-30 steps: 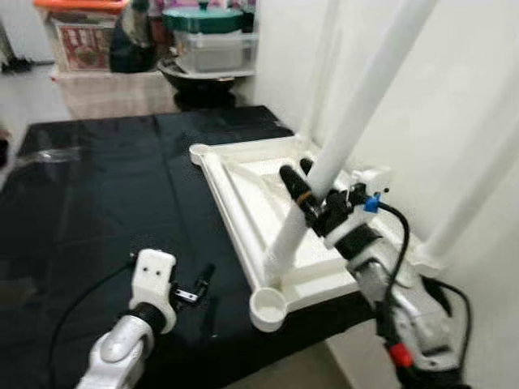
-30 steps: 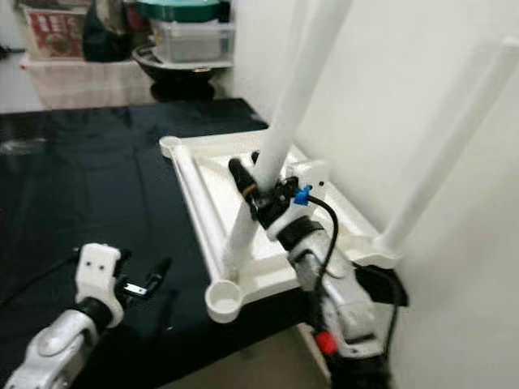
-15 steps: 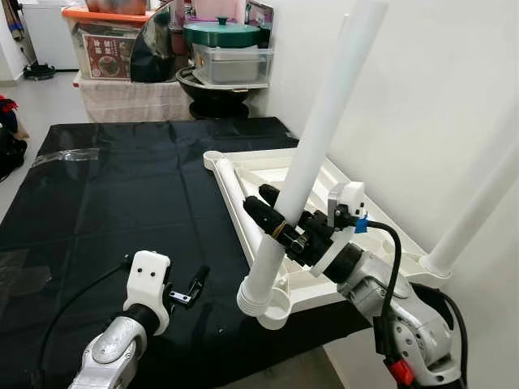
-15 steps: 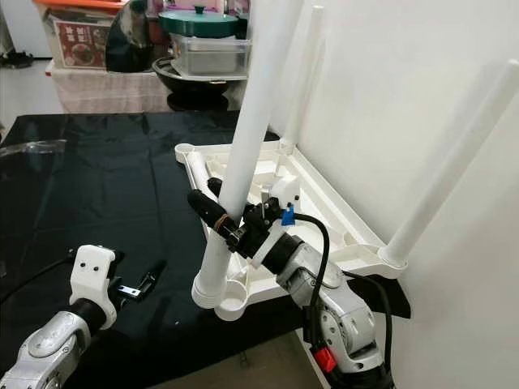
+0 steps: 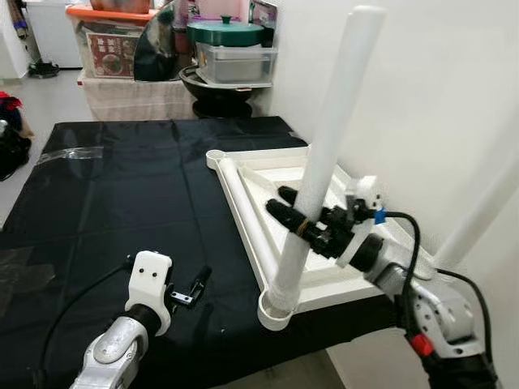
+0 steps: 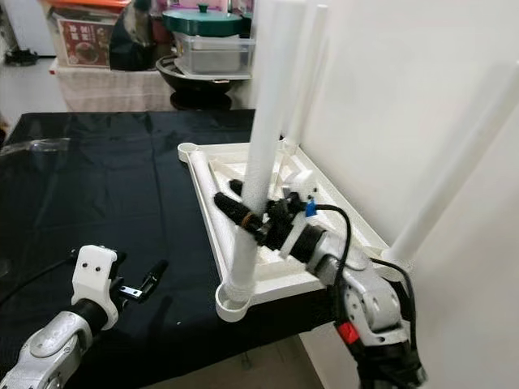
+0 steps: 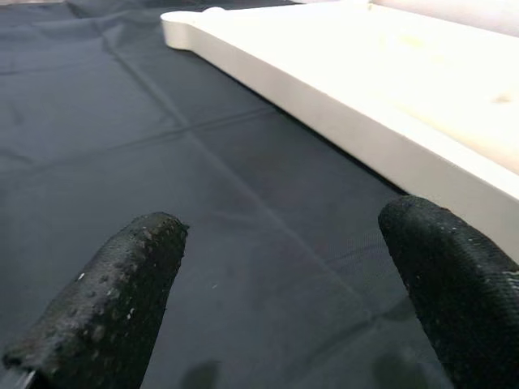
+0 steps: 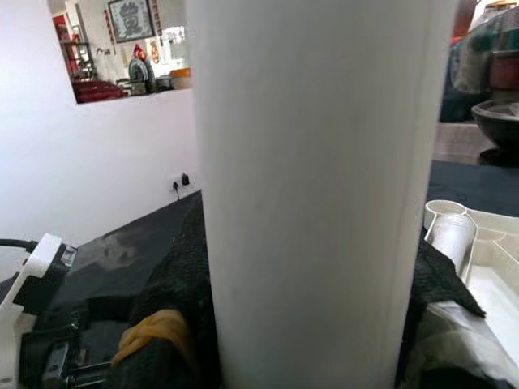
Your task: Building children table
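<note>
The white children's tabletop (image 5: 268, 166) lies upside down on the black cloth, against the wall. My right gripper (image 5: 285, 204) is shut on a white leg (image 5: 324, 154), gripping its lower part. The leg stands nearly upright, leaning slightly, with its foot in the front corner socket (image 5: 274, 312). In the right wrist view the leg (image 8: 316, 186) sits between the black fingers. Two other legs (image 6: 454, 162) (image 6: 312, 65) stand in the right and far corners. My left gripper (image 5: 197, 284) rests low over the cloth, open, its fingers (image 7: 105, 316) holding nothing.
A loose white tube (image 5: 242, 203) lies inside the tabletop along its left rim. The white wall (image 5: 438, 97) runs close on the right. Storage boxes and a green-lidded pot (image 5: 225, 34) stand beyond the table. The table's front edge (image 5: 243, 356) is near me.
The leg's lower end has swung from beside the front corner socket into it, and the leg now stands more upright. My right arm moved with it. The left gripper has stayed put.
</note>
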`<state>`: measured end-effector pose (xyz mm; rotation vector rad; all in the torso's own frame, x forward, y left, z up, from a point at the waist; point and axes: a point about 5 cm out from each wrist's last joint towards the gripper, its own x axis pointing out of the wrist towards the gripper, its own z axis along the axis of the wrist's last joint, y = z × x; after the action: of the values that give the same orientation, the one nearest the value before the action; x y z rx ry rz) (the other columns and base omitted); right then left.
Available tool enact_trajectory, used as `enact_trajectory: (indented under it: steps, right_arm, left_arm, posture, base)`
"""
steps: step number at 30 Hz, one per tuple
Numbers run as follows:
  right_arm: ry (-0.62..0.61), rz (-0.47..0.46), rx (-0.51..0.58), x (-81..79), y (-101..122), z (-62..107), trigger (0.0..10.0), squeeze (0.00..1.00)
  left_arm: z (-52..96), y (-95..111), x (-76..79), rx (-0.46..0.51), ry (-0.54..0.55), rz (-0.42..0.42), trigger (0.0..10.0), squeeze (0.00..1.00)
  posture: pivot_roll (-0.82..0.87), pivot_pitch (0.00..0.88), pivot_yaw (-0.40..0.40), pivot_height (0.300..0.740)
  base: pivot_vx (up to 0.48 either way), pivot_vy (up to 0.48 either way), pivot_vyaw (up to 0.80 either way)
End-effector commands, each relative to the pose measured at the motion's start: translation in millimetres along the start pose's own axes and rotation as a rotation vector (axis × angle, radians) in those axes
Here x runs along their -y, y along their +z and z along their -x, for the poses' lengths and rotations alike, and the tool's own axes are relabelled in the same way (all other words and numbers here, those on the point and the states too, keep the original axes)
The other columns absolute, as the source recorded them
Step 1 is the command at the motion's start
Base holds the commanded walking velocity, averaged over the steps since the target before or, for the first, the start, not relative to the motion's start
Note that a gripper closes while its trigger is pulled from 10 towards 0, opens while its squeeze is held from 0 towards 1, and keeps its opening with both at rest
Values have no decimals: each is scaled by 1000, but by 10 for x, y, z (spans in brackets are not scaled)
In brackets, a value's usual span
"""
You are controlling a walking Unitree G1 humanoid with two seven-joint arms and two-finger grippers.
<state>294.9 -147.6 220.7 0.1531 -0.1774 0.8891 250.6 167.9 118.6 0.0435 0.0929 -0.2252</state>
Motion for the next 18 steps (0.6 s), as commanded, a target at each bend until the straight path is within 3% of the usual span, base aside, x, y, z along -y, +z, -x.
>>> enact_trajectory:
  steps: [1,18]
  right_arm:
    - [-2,-5,7,9,4,16,0,0]
    - [92,-82,0,-244,-189,-35,0,0]
  left_arm:
    - [3,-42,27,-20,-11,7,10000,0]
    - [-9,-54,42,-26,-20,11,10000,0]
  posture:
    - [111,0,-101,740]
    - [108,0,-96,740]
  base:
    - [0,0,0]
    - [0,0,0]
